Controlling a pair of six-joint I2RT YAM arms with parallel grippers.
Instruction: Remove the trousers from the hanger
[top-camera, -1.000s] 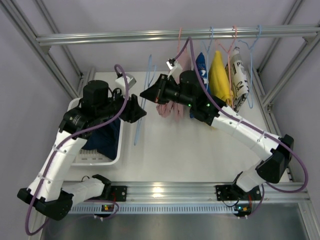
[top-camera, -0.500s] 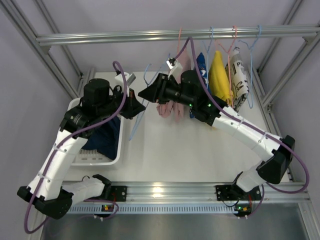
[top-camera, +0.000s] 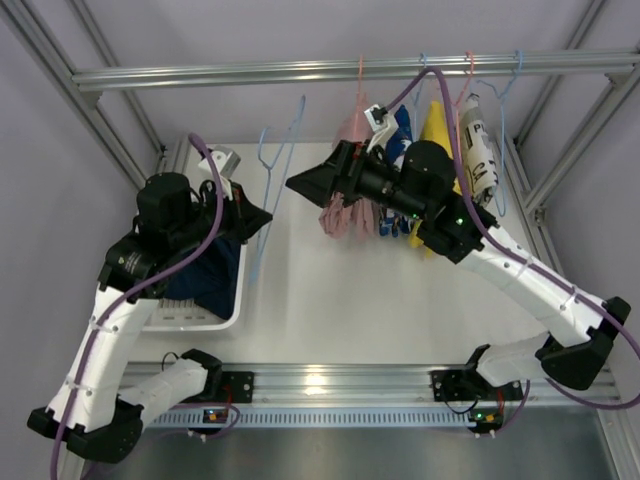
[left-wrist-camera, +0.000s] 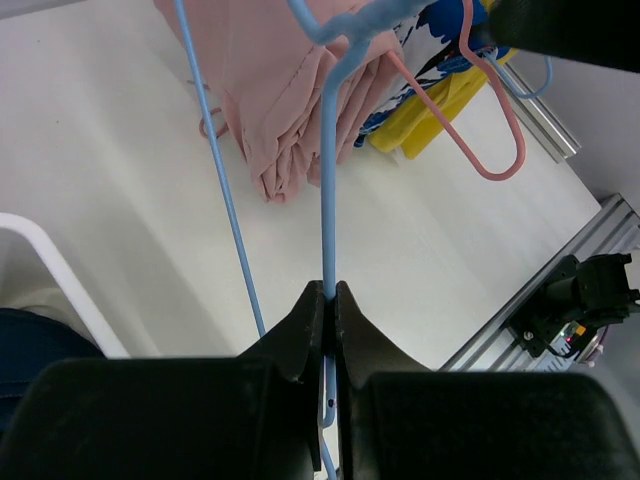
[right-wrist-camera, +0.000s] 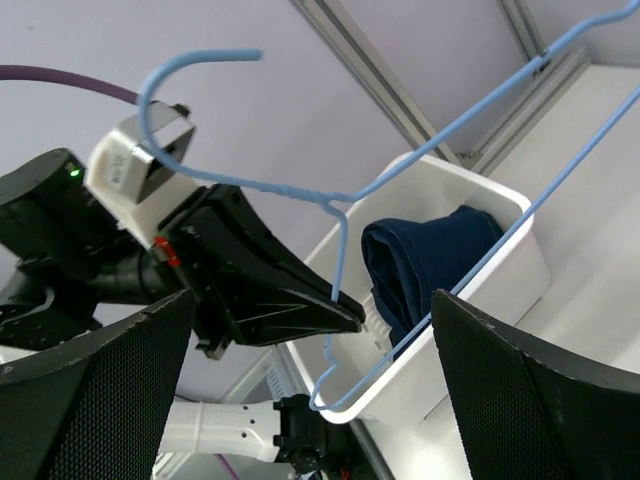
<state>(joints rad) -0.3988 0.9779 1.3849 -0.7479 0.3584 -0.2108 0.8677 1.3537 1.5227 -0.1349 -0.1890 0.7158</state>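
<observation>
In the top external view, the left gripper (top-camera: 258, 218) is clamped on the lower part of an empty blue hanger (top-camera: 283, 150), which is off the rail (top-camera: 250, 72) and slants from upper right to lower left above the table (top-camera: 350, 300). The navy trousers (top-camera: 205, 272) lie in the white basket (top-camera: 200, 318), directly beneath the left wrist. The pink trousers (top-camera: 343, 212) hang from a pink hanger (top-camera: 360, 85) on the rail, long axis vertical. The right gripper (top-camera: 312, 183) points left, toward the left arm, so the pink trousers lie just behind and below its fingers, beside the wrist. The right arm is clearly the nearer one. In the left wrist view, the left gripper (left-wrist-camera: 329, 296) has both jaws pressed together on the blue hanger (left-wrist-camera: 328, 200). The pink trousers (left-wrist-camera: 280, 110) hang ahead of it, beyond the wire and apart from it. The basket rim (left-wrist-camera: 60, 290) and the navy trousers (left-wrist-camera: 30, 340) show at lower left. In the right wrist view, the right gripper (right-wrist-camera: 312, 330) has its fingers wide apart and holds nothing. It faces the left gripper (right-wrist-camera: 340, 315), the blue hanger (right-wrist-camera: 450, 130) and the navy trousers (right-wrist-camera: 430, 260) in the basket (right-wrist-camera: 500, 290). The pink trousers are outside this view. Assessment: the right gripper must turn back toward the pink trousers before it can grasp them.
</observation>
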